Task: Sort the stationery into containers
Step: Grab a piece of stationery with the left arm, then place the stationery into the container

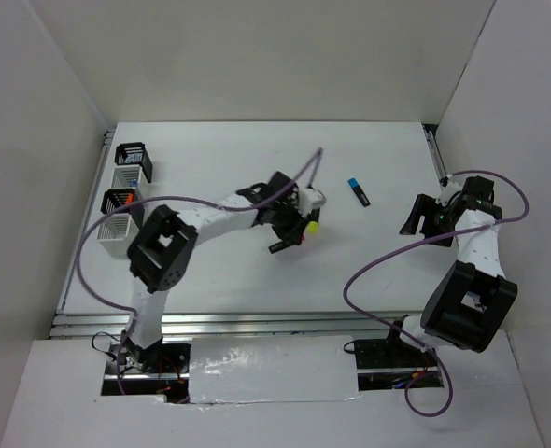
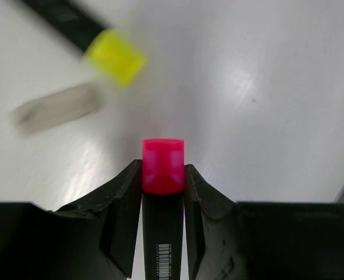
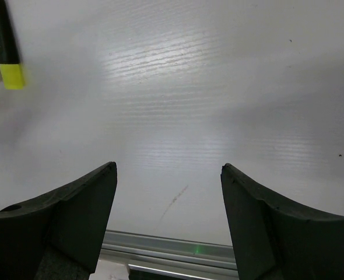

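Observation:
My left gripper (image 2: 163, 170) is shut on a pink-capped highlighter (image 2: 163, 156), whose black body runs back between the fingers. In the top view this gripper (image 1: 291, 230) sits mid-table. A yellow-capped highlighter (image 2: 115, 56) and a small beige eraser (image 2: 58, 108) lie blurred on the table just beyond it. A blue-capped highlighter (image 1: 359, 191) lies farther right. My right gripper (image 3: 169, 169) is open and holds nothing; it hovers at the right of the table (image 1: 417, 217). The containers stand in a row at the left edge: black mesh (image 1: 134, 157), white (image 1: 130, 177), black mesh (image 1: 119, 201), white (image 1: 116, 233).
Purple cables (image 1: 388, 257) loop off both arms over the table. A metal rail (image 3: 178, 248) runs along the table edge below my right gripper. White walls enclose the table on three sides. The yellow-capped highlighter (image 3: 6, 49) also shows at the right wrist view's top left.

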Controlling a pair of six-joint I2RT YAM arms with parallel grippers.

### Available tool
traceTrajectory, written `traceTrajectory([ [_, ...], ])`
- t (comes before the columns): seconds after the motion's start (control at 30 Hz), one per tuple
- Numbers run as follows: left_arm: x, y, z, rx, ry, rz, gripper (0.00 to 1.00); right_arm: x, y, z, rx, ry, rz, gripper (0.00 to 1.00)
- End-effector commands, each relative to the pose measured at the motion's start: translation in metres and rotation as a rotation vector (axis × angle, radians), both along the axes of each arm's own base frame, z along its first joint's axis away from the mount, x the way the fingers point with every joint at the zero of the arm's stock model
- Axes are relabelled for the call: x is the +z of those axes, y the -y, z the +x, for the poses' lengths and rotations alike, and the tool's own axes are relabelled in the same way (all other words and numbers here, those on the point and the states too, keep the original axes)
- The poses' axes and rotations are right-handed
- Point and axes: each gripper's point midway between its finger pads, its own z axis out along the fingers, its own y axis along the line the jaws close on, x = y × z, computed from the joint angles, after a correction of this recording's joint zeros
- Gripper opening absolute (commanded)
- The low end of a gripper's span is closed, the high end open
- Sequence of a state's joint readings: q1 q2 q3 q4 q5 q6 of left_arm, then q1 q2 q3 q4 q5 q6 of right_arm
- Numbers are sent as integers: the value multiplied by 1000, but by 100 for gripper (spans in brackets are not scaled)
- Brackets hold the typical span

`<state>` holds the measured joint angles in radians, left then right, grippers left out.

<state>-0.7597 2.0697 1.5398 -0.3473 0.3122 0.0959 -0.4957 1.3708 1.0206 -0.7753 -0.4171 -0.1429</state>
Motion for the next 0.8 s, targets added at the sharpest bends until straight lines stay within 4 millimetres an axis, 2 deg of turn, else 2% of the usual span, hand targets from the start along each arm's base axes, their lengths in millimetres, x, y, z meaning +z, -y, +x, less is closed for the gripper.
traceTrajectory([
  [0.0, 130, -28, 47, 120, 131, -408, 0, 10, -2, 3, 9, 48, 3, 78],
  [0.03, 131, -43, 40, 131, 98, -473, 0, 10, -2, 4, 12, 51, -1, 78],
  [0.07, 184, -57, 46, 124, 230, -594, 0, 11, -2, 5, 17, 54, -2, 78],
  [0.1, 195, -92, 63, 183, 271, -629, 0, 11, -3, 5, 21, 54, -3, 78],
  [0.13, 208, -110, 54, 186, 278, -675, 0, 12, -3, 7, 26, 56, -7, 78],
  [0.17, 222, -129, 59, 206, 332, -701, 0, 13, -4, 7, 32, 58, -6, 78],
  [0.2, 216, -168, 70, 280, 357, -691, 0, 12, -4, 8, 33, 55, -3, 78],
  [0.23, 232, -186, 64, 256, 433, -694, 0, 13, -5, 10, 38, 56, -4, 78],
  [0.27, 237, -204, 65, 268, 485, -676, 0, 13, -6, 12, 41, 60, -2, 78],
  [0.3, 232, -238, 71, 339, 508, -631, 0, 12, -7, 13, 47, 56, 6, 78],
  [0.33, 234, -262, 71, 358, 577, -582, 0, 12, -8, 15, 47, 56, 3, 78],
  [0.37, 232, -277, 71, 364, 605, -549, 0, 12, -9, 17, 47, 57, 7, 78],
  [0.4, 228, -312, 74, 436, 621, -518, 0, 11, -12, 19, 55, 62, 15, 78],
  [0.47, 218, -342, 72, 481, 612, -521, 0, 9, -14, 23, 54, 61, 20, 78],
  [0.5, 215, -374, 73, 548, 631, -510, 0, 8, -18, 24, 62, 59, 27, 78],
  [0.57, 204, -398, 75, 593, 610, -523, 0, 6, -22, 26, 68, 56, 29, 78],
  [0.6, 198, -433, 78, 659, 644, -505, 0, 5, -25, 28, 75, 53, 29, 78],
  [0.63, 195, -434, 81, 675, 628, -527, 0, 6, -28, 29, 83, 55, 27, 78],
  [0.67, 193, -452, 81, 725, 629, -534, 0, 6, -28, 31, 88, 54, 24, 78],
  [0.77, 184, -483, 91, 774, 647, -547, 0, 11, -31, 34, 102, 60, 6, 78],
])
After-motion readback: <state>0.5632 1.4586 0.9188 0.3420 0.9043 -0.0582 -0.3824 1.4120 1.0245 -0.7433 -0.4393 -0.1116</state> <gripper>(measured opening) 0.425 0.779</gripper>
